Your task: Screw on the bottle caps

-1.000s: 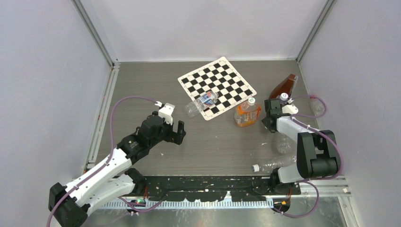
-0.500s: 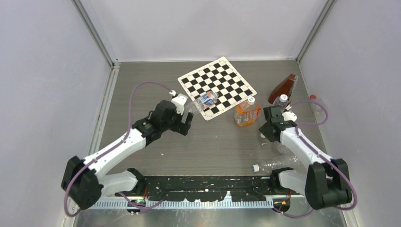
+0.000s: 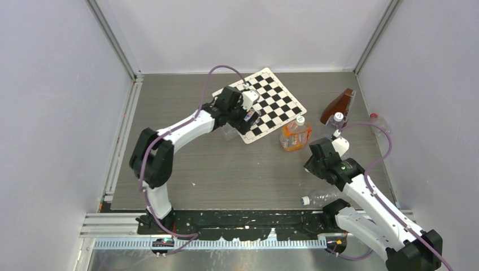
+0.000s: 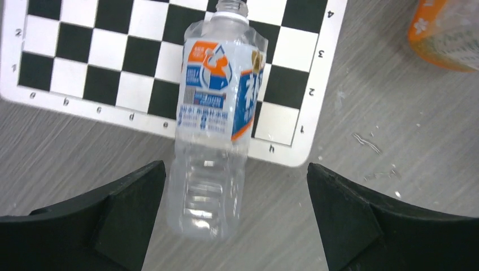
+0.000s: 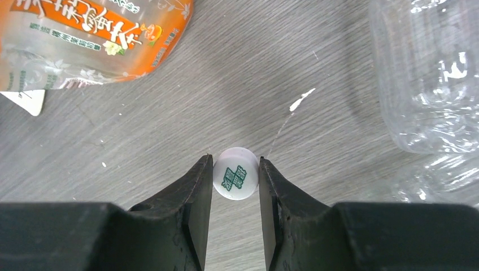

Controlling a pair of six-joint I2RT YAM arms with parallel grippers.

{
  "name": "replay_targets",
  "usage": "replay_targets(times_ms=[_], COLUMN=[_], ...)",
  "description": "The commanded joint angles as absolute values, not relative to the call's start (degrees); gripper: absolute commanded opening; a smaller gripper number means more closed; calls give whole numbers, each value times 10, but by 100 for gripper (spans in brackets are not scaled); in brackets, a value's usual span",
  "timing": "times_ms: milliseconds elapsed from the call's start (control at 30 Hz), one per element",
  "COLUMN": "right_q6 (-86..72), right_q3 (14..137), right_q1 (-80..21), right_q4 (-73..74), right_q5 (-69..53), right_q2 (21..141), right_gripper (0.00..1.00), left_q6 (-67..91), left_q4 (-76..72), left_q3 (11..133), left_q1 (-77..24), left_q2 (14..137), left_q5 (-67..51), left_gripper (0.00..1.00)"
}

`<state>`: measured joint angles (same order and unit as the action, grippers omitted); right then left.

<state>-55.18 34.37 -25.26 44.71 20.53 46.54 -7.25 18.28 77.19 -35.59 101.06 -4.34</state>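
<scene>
left claw: spread wide over clear bottle, which lies across board edge, open neck toward 12 o'clock | right claw: pinching white cap between both fingers | cap: at 5 o'clock of orange bottle, crushed bottle at its 2 o'clock; contact with desk unclear

**Left end effector**: fingers spread wide astride the base of the lying water bottle. One finger is just beside it, and bare counter separates it from the other.

**Right end effector**: the gap is filled by a white cap. Ahead, a lane of bare counter runs between the orange bottle and a clear bottle.
</scene>
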Motion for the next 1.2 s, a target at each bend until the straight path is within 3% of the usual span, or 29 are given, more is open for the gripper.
replay_targets(times_ms=[0, 267, 333, 433, 600, 833, 1000, 1167], right_q6=[-525, -458, -436, -406, -365, -330, -305, -293], right_q3=[364, 380, 385, 395, 420, 442, 455, 476], right_q1=[-259, -262, -264, -269, -288, -392, -487, -519], right_q4=[485, 490, 489, 471, 449, 355, 291, 240], right_q5=[223, 188, 174, 145, 105, 71, 101, 89], right_q2=[444, 417, 408, 395, 422, 502, 616, 750], right_gripper=[11, 11, 11, 11, 11, 12, 12, 15], left_q6=[-133, -172, -176, -177, -169, -170, -140, -78], left_q4=[219, 241, 245, 246, 206, 237, 286, 286], left_q3=[861, 965, 976, 970, 879, 680, 544, 434], left_q1=[-353, -353, -353, -353, -353, -353, -362, -375], left_q2=[1092, 1208, 1221, 1211, 1097, 877, 736, 648], left_q5=[-75, -68, -73, -87, -112, -102, -104, -89], left_gripper=[100, 89, 80, 54, 44, 42, 43, 44])
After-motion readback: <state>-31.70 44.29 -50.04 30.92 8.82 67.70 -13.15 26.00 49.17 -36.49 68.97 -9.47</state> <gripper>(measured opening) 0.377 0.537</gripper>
